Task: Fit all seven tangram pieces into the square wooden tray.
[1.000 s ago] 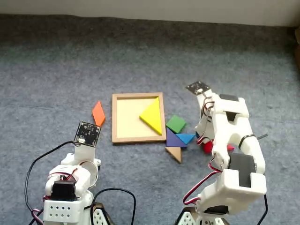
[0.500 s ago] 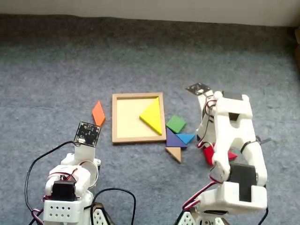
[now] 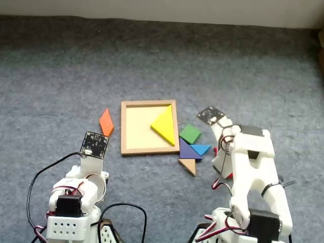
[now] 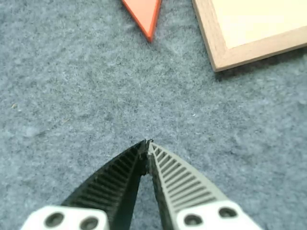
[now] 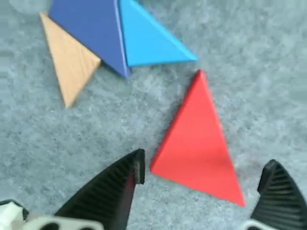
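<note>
The square wooden tray [image 3: 123,126] lies mid-table with a yellow triangle [image 3: 164,125] in its right half. An orange parallelogram [image 3: 106,122] lies left of the tray, and its tip [image 4: 143,13] shows near the tray corner [image 4: 225,55]. Right of the tray are a green square [image 3: 190,134], a dark blue triangle [image 3: 187,150], a light blue triangle [image 3: 201,149] and a wooden triangle [image 3: 189,165]. My right gripper [image 5: 206,167] is open, straddling a red triangle [image 5: 196,139] that lies flat on the carpet. My left gripper [image 4: 146,143] is shut and empty over bare carpet.
Grey carpet covers the table. The right arm [image 3: 250,167] hides most of the red triangle from above. The dark blue [image 5: 91,24], light blue [image 5: 148,40] and wooden [image 5: 69,60] triangles lie close beyond the red one. The left arm [image 3: 83,177] sits near the front edge.
The right arm has drawn back toward its base and now covers more of the red triangle in the high view. The left arm has not moved.
</note>
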Controlling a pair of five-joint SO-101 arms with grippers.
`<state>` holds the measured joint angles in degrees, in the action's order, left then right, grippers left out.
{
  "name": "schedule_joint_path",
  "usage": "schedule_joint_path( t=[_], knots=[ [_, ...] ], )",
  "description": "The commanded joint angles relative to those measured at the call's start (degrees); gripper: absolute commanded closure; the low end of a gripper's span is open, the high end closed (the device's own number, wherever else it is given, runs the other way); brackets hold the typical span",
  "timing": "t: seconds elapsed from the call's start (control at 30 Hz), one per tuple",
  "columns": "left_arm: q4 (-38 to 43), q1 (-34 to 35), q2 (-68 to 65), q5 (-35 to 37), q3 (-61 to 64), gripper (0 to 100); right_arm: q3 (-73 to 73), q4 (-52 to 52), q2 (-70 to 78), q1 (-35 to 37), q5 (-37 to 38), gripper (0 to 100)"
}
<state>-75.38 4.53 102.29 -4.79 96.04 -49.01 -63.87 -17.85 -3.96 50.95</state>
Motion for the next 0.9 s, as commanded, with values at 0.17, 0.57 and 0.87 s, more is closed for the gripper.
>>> schedule_joint_path(
  t=[0.17,0.57,0.87],
  knots=[
    [-0.18,0.48,0.84,0.53,1.19,97,5.32,3.12,16.48,-3.82,6.15,64.0],
    [-0.18,0.48,0.84,0.53,1.19,97,12.00,2.77,23.96,-3.74,5.71,93.7],
    [-0.18,0.48,0.84,0.53,1.19,97,14.29,2.77,17.01,-3.38,-1.49,95.5]
  ],
)
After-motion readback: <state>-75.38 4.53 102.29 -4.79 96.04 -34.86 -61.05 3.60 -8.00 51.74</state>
